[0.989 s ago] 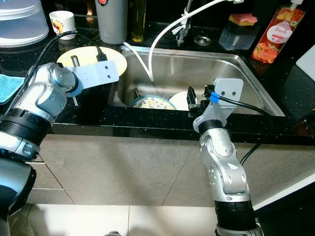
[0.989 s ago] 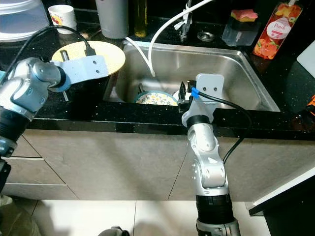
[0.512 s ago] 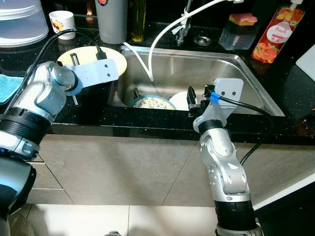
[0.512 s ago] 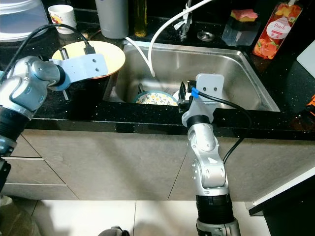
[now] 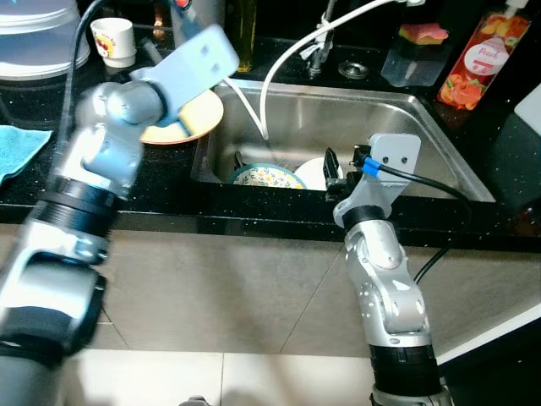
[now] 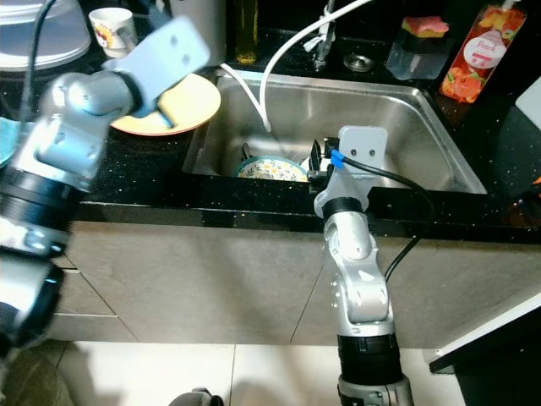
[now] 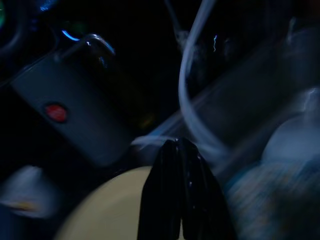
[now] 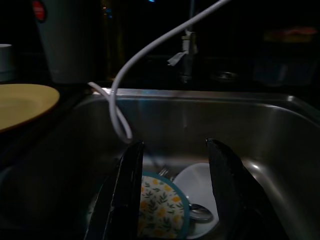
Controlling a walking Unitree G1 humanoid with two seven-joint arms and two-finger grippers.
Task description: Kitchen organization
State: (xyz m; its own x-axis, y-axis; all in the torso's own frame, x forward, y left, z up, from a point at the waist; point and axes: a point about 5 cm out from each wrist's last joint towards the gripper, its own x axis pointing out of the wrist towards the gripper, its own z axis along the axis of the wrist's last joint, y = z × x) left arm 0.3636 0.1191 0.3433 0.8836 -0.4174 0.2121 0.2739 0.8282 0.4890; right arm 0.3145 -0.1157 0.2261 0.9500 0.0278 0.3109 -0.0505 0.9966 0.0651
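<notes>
yellow plate (image 5: 196, 120) on counter at sink's left rim: left gripper (image 7: 181, 150) empty, fingers pressed together, raised well above plate. right gripper (image 8: 175, 160) spread wide at sink (image 5: 439, 144) front edge, above patterned plate (image 5: 266, 177), white bowl (image 5: 311, 173).

Left arm (image 5: 118, 152) raised and blurred (jaws pressed together), right arm (image 5: 380, 254) upright, jaws apart
</notes>
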